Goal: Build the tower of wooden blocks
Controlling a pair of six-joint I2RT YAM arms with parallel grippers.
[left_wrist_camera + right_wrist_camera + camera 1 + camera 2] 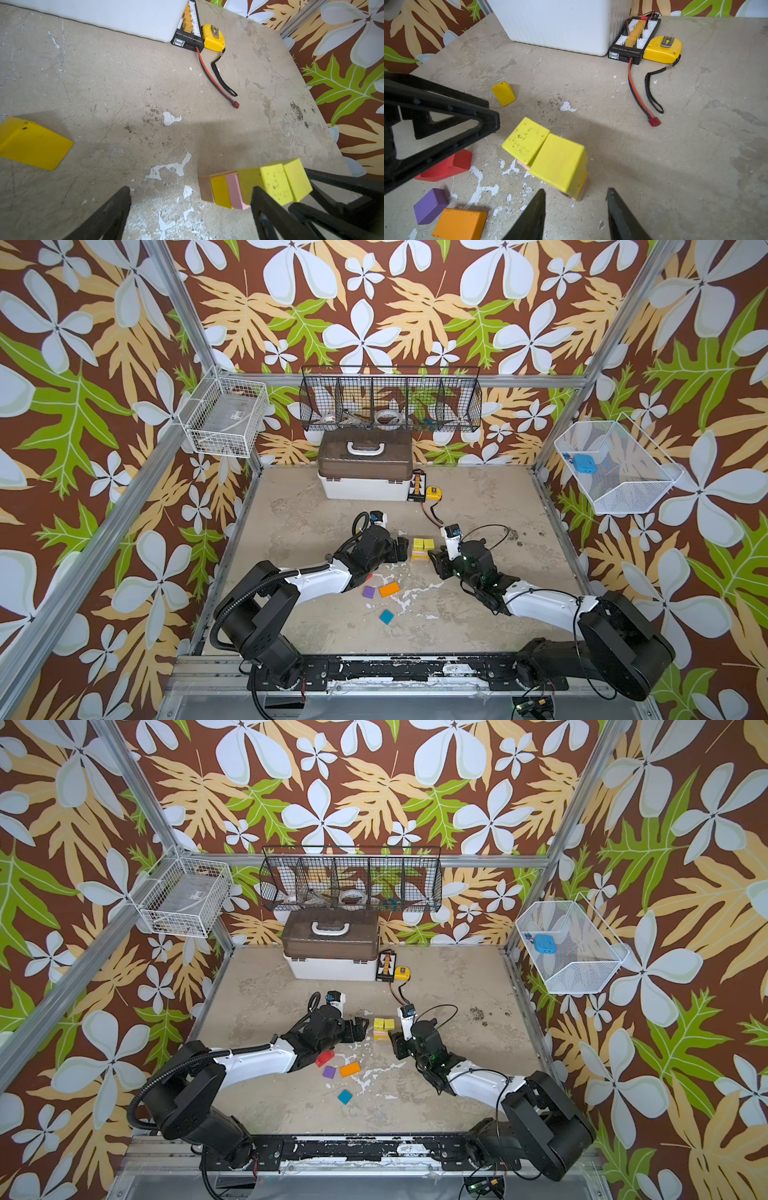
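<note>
The tower (423,549) stands between the two grippers: plain wood at the bottom, then yellow, then pink, with two lime-yellow blocks (558,164) side by side on top, not quite square to each other. The right gripper (434,559) is just beside the tower, jaws partly apart and empty, with the tower straight ahead of their gap. The left gripper (401,548) is just beside the tower's opposite face, jaws wide and empty, the tower off to one side of its gap. The purple block (368,592), orange block (389,589) and red arch (324,1058) lie robotward of the tower on the left arm's side, so that arm looks better placed to fetch one.
</note>
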